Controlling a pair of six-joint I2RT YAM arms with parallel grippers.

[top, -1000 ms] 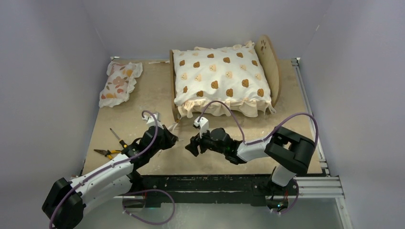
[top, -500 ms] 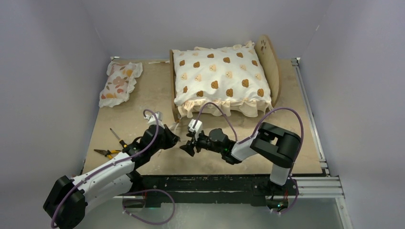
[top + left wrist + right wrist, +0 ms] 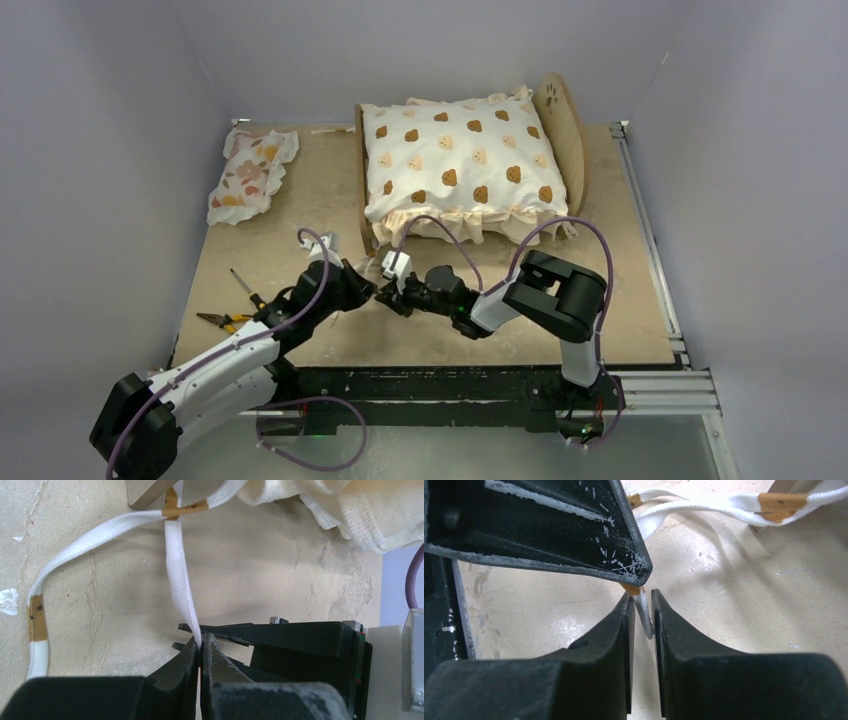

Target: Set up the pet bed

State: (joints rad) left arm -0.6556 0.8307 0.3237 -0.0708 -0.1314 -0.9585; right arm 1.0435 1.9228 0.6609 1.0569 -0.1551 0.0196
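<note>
Left pincer (image 3: 201,647) is clenching the white tie (image 3: 179,575), pinching it flat between shut jaws just off the near-left corner of the pet bed (image 3: 562,110). The tie is running taut from my grip up to a brown stitched band by the wooden corner, where a second strand is looping away to the left across the worktop (image 3: 620,300).

Moving right, my right pincer (image 3: 641,605) is the part that is changing. A second ago it was standing off to the right with its jaws wider. Now it is sitting tip to tip with the left one, jaws narrowing around the loose end of the tie that is poking out below my left fingers (image 3: 574,535). A thin gap is still showing, so I cannot tell whether the pads are biting yet or only closing in.

I am reading this as a handover, or the start of a knot. The bear-print cushion (image 3: 455,160) is already lying in the frame, and I am now fastening it down. Further right and far, the bed is standing with its paw-print headboard on the right side. If the right jaws are missing that thin end, the tie is likely slipping free.
</note>
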